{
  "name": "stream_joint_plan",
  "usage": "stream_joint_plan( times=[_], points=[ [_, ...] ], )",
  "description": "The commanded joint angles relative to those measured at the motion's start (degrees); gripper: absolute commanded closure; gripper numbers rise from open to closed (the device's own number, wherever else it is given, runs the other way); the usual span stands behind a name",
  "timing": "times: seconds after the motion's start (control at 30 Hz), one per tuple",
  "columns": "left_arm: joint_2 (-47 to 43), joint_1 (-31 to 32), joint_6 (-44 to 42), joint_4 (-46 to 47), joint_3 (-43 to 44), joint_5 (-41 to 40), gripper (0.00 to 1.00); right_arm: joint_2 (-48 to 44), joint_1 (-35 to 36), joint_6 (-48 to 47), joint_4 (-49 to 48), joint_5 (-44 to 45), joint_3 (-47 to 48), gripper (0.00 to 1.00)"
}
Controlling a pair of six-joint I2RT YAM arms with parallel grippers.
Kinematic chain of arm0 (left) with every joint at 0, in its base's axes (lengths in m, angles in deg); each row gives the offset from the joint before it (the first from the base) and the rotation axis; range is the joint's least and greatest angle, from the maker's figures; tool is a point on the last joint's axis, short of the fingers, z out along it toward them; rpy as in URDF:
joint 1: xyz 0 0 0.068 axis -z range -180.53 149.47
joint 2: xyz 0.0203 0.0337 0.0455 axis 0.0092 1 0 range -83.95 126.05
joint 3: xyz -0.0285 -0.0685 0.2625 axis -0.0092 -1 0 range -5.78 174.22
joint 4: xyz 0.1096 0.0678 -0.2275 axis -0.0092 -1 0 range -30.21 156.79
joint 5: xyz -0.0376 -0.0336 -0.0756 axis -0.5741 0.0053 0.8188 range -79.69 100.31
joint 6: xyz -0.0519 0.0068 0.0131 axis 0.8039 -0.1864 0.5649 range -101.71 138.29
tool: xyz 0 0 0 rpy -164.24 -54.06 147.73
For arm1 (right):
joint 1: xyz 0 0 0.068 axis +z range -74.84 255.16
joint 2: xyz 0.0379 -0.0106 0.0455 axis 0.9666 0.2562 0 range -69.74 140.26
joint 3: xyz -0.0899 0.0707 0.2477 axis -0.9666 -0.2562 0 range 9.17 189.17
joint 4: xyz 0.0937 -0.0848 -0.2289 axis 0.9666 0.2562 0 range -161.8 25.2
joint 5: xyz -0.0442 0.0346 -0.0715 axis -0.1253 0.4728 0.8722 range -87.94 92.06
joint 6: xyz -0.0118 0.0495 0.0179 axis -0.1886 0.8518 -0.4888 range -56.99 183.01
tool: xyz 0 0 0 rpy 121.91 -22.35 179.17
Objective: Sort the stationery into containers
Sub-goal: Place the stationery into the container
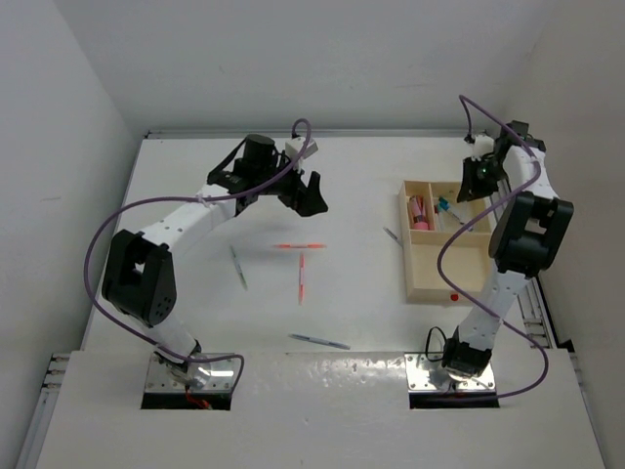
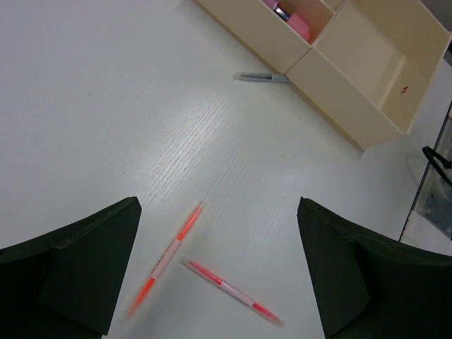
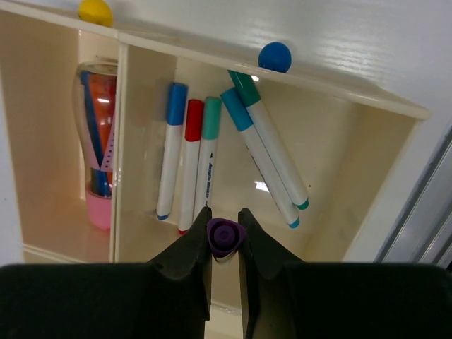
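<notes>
My right gripper (image 3: pixel 226 227) is shut on a purple-capped marker (image 3: pixel 226 237), seen end-on, held over a small section of the pale wooden tray (image 3: pixel 367 162). That section holds several markers with blue (image 3: pixel 171 152), red (image 3: pixel 191 166) and teal (image 3: pixel 208 159) caps. The neighbouring small section holds a clear canister with a pink base (image 3: pixel 99 210). In the top view the right gripper (image 1: pixel 479 179) hovers over the tray's (image 1: pixel 430 283) far end. My left gripper (image 1: pixel 304 191) is open and empty, above two orange-red pens (image 2: pixel 166 258) (image 2: pixel 233 292) on the table; in its wrist view the gripper (image 2: pixel 217 233) straddles them from above.
A grey pen (image 1: pixel 392 234) lies beside the tray's left wall. A teal-tipped pen (image 1: pixel 238 266) lies left of the orange-red pens, and a grey pen (image 1: pixel 319 341) lies near the front. Yellow (image 3: pixel 95 10) and blue (image 3: pixel 274 56) balls sit on the tray rim. The large section (image 2: pixel 367 56) looks empty.
</notes>
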State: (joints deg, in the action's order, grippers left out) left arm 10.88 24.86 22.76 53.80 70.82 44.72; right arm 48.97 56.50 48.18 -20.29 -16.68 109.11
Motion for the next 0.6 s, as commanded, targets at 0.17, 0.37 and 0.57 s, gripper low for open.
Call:
stream_joint_plan(
  times=[0.17, 0.37, 0.57],
  points=[
    [-2.54, -0.86, -1.75, -0.37, -0.84, -1.54, 0.00, 4.77, 1.52, -2.57, 2.90, 4.06, 5.62, 0.97],
    [-1.93, -1.04, -0.78, -0.10, -0.66, -1.80, 0.00, 7.31, 1.87, -2.13, 6.58, 5.91, 8.16, 0.89],
    [-2.45, -0.95, -0.08, 0.51, -0.84, -2.07, 0.00, 4.87, 2.22, -0.99, 9.04, 6.18, 10.27, 0.33]
  ],
)
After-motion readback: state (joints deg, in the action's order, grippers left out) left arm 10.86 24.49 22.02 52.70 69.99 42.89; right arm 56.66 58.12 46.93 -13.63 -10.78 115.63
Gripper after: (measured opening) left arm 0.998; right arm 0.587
